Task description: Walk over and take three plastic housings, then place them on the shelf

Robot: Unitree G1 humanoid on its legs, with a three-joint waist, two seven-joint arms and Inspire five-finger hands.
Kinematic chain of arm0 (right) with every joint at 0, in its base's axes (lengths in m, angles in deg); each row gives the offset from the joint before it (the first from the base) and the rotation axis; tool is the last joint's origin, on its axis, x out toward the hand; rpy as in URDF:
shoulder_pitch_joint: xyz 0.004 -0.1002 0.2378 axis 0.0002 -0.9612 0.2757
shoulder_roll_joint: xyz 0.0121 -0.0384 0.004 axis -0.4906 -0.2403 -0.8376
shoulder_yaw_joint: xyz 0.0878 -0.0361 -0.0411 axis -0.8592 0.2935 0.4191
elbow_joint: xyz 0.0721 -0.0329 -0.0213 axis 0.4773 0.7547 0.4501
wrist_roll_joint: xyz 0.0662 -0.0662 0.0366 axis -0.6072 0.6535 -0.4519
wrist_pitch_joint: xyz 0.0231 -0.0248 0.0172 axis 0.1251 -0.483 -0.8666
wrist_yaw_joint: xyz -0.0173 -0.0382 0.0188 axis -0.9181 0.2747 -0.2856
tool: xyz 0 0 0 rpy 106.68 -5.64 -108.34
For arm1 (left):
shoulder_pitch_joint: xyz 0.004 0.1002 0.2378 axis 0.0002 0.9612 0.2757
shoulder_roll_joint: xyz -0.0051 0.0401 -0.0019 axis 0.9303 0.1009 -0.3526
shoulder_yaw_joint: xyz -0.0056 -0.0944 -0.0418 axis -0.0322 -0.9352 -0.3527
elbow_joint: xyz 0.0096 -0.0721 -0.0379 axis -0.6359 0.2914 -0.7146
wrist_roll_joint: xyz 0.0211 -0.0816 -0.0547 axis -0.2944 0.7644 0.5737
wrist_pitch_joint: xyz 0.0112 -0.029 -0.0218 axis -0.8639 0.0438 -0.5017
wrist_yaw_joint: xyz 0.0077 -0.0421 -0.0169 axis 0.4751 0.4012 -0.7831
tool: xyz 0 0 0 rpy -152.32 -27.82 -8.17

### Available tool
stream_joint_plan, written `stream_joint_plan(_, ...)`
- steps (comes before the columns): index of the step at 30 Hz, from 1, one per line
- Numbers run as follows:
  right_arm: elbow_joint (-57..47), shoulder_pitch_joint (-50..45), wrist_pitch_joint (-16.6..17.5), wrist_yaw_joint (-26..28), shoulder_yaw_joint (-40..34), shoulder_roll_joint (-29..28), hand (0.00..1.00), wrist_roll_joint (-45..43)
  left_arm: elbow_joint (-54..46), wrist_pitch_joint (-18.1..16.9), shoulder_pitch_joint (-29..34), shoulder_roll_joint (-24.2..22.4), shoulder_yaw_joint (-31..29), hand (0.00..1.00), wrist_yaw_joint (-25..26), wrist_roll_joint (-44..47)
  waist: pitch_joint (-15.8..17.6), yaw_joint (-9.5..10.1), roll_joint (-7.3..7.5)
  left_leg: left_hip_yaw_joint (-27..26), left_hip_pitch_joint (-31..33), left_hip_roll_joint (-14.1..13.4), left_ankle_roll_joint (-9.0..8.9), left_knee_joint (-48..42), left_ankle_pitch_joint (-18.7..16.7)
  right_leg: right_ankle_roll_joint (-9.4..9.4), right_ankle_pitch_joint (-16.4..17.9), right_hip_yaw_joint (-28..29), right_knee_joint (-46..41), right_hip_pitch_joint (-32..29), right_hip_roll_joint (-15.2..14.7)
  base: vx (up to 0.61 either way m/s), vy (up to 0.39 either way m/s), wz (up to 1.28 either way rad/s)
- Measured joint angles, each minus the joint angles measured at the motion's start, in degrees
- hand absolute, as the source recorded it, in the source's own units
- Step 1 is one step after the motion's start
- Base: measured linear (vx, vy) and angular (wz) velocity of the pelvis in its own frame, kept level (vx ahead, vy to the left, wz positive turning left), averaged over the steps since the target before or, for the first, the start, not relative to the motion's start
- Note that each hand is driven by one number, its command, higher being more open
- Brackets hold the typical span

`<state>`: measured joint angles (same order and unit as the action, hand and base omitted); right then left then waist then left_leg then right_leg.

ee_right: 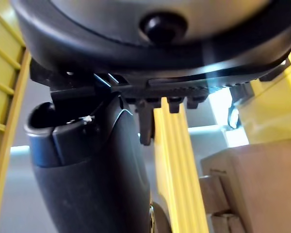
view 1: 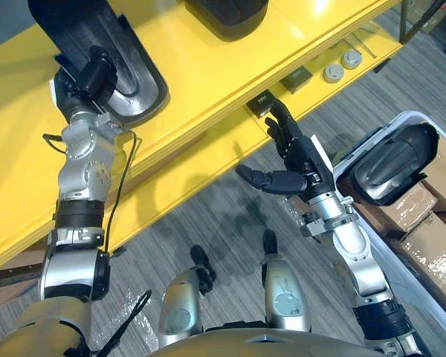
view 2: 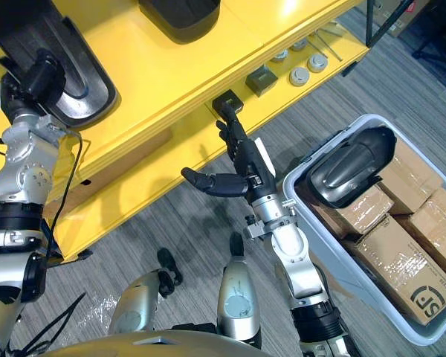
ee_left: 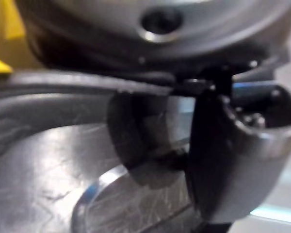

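A black plastic housing [view 1: 126,71] lies on the yellow shelf [view 1: 208,67] at the far left. My left hand [view 1: 95,78] is on its near rim, and in the left wrist view the thumb [ee_left: 233,145] and a curled finger [ee_left: 136,141] pinch that rim. A second housing [view 1: 227,15] rests further along the shelf at the back. A third housing [view 2: 349,167] lies in the bin at the right, on top of cardboard boxes. My right hand [view 2: 245,167] hangs in the air between shelf and bin, open and holding nothing, with the thumb spread.
The light bin [view 2: 431,327] at the right holds several cardboard boxes [view 2: 424,216]. On the shelf's lower ledge sit two small black blocks [view 1: 262,104] and round grey discs [view 1: 333,72]. Grey striped floor lies between the shelf and the bin.
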<state>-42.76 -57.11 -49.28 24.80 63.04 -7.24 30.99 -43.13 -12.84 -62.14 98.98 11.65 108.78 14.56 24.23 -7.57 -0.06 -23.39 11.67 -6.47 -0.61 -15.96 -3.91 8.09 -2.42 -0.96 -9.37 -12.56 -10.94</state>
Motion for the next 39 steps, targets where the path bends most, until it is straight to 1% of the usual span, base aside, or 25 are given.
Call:
stream_joint_plan(2, 0.00, 0.71, -0.14, -0.33, 0.38, 0.03, 1.00, 0.00, 0.15, -0.39, -0.64, 0.14, 0.13, 1.00, 0.44, -0.13, 0.63, 0.05, 0.07, 0.00, 0.07, -0.08, -0.07, -0.28, -0.04, -0.19, 0.15, 0.02, -0.62, -0.33, 0.00, -0.05, 0.007, -0.02)
stream_joint_plan(3, 0.01, 1.22, -0.27, -0.95, 1.12, 0.08, 1.00, 0.00, 1.12, -1.10, -1.51, 0.58, 1.51, 1.00, 1.32, -0.47, 0.76, 0.12, 0.06, 0.04, 0.72, -0.25, -0.25, -0.85, -0.16, -0.17, 0.16, 0.03, -0.78, -0.85, 0.02, -0.06, 0.011, -0.02)
stream_joint_plan(4, 0.01, 1.58, -0.27, -1.00, 1.38, 0.14, 1.00, 0.00, 1.44, -1.09, -2.11, 0.75, 1.74, 1.00, 1.88, -0.48, 0.80, 0.16, 0.14, 0.05, 1.09, -0.25, -0.33, -0.94, -0.21, -0.17, 0.15, 0.13, -1.03, -1.29, 0.00, -0.06, 0.016, -0.02)
stream_joint_plan(5, 0.01, 1.98, -0.27, -1.01, 1.55, 0.20, 1.00, 0.00, 2.02, -1.18, -2.62, 0.90, 1.95, 1.00, 2.22, -0.76, 0.89, 0.20, 0.26, 0.00, 1.43, -0.21, -0.77, -1.07, -0.49, -0.17, 0.15, 0.56, -1.47, -1.88, 0.00, -0.07, 0.021, -0.04)
stream_joint_plan(9, 0.02, 3.26, -0.27, -1.77, 2.77, 1.83, 1.00, -0.05, 3.45, -1.51, -5.10, 2.11, 3.60, 1.00, 3.25, -1.86, 2.19, 0.38, 0.69, -0.03, 2.23, -0.40, -0.94, -1.88, -0.68, -0.18, 0.17, 1.26, -2.49, -3.02, -0.23, -0.06, 0.014, -0.03)
stream_joint_plan(13, 0.09, 4.33, -0.27, -2.13, 3.64, 2.18, 1.00, -0.26, 4.26, -2.25, -6.85, 2.12, 3.90, 1.00, 4.91, -2.47, 2.25, 0.24, 0.78, 0.12, 3.78, -0.30, -1.01, -2.14, -0.60, 0.12, -0.08, 1.32, -2.61, -4.48, -0.43, -0.04, 0.007, 0.01)
stream_joint_plan(17, 0.12, 4.28, -0.27, -2.45, 3.72, 2.18, 1.00, -1.77, 5.41, -2.23, -7.43, 2.78, 4.93, 1.00, 6.88, -5.23, 2.26, 0.18, 0.81, 0.19, 3.81, -0.31, -0.95, -2.61, -0.58, 0.26, -0.19, 1.33, -2.85, -4.39, -0.44, 0.00, 0.000, 0.00)
stream_joint_plan(20, 0.12, 4.26, -0.27, -3.13, 4.62, 2.19, 1.00, -1.80, 6.70, -1.91, -7.97, 3.84, 4.98, 1.00, 10.01, -7.00, 2.26, 0.06, 0.81, 0.22, 3.80, -0.40, -0.82, -2.77, -0.52, 0.42, -0.29, 1.35, -2.94, -4.35, -0.37, 0.00, 0.000, 0.00)
stream_joint_plan(21, 0.12, 4.18, -0.27, -3.35, 5.09, 2.17, 1.00, -1.82, 7.36, -1.12, -8.48, 4.25, 4.97, 1.00, 11.68, -7.73, 2.26, 0.05, 0.81, 0.22, 3.75, -0.43, -0.73, -2.81, -0.46, 0.43, -0.29, 1.35, -2.95, -4.29, -0.33, 0.00, 0.000, 0.00)
stream_joint_plan(24, 0.12, 3.88, -0.26, -3.61, 6.13, 2.12, 1.00, -2.18, 8.08, 0.94, -8.90, 4.98, 4.97, 1.00, 13.65, -9.31, 2.26, -0.04, 0.81, 0.22, 3.30, -0.46, -0.62, -2.80, -0.40, 0.43, -0.30, 1.31, -2.68, -3.66, -0.29, 0.00, 0.000, 0.00)
stream_joint_plan(25, 0.12, 3.78, -0.26, -3.63, 6.27, 2.12, 1.00, -2.18, 8.26, 1.57, -9.00, 5.01, 4.98, 1.00, 13.65, -9.82, 2.28, -0.06, 0.85, 0.21, 2.99, -0.45, -0.62, -2.72, -0.40, 0.43, -0.31, 1.30, -2.51, -3.29, -0.28, 0.00, 0.000, 0.00)
stream_joint_plan(27, 0.10, 3.34, -0.20, -3.64, 7.23, 2.11, 1.00, -2.21, 9.46, 4.39, -9.58, 5.39, 4.99, 1.00, 13.62, -11.45, 2.25, -0.31, 0.94, 0.05, 1.64, -0.47, -0.72, -2.44, -0.61, 0.41, -0.28, 1.37, -2.13, -2.08, -0.20, 0.02, 0.009, -0.07)
stream_joint_plan(30, 0.08, 2.11, -0.01, -3.64, 7.88, 2.11, 1.00, -2.23, 11.02, 6.71, -11.43, 6.53, 5.08, 1.00, 13.58, -11.49, 2.25, -0.59, 0.94, -0.06, 1.37, -0.47, -0.83, -1.66, -0.64, 0.47, -0.36, 1.37, -1.34, -1.77, -0.07, 0.00, 0.001, -0.02)
stream_joint_plan(35, 0.08, -0.72, -0.01, -3.60, 8.07, 1.96, 1.00, -2.22, 12.02, 6.91, -11.51, 7.07, 5.08, 1.00, 13.29, -11.09, 2.24, -0.57, 0.93, -0.23, 0.09, -0.66, -0.75, -1.37, -0.59, 0.46, -0.53, 1.33, -0.32, -0.22, 0.17, 0.02, 0.003, -0.01)
stream_joint_plan(39, 0.06, -2.51, 0.00, -2.96, 8.09, 0.77, 1.00, -2.21, 11.98, 6.91, -11.48, 7.17, 5.01, 1.00, 10.06, -10.77, 2.14, -0.48, 0.93, -0.03, -1.44, -0.10, -0.61, -0.69, -0.50, 0.53, -0.66, 0.86, 0.66, 1.69, 0.18, 0.05, 0.019, 0.02)
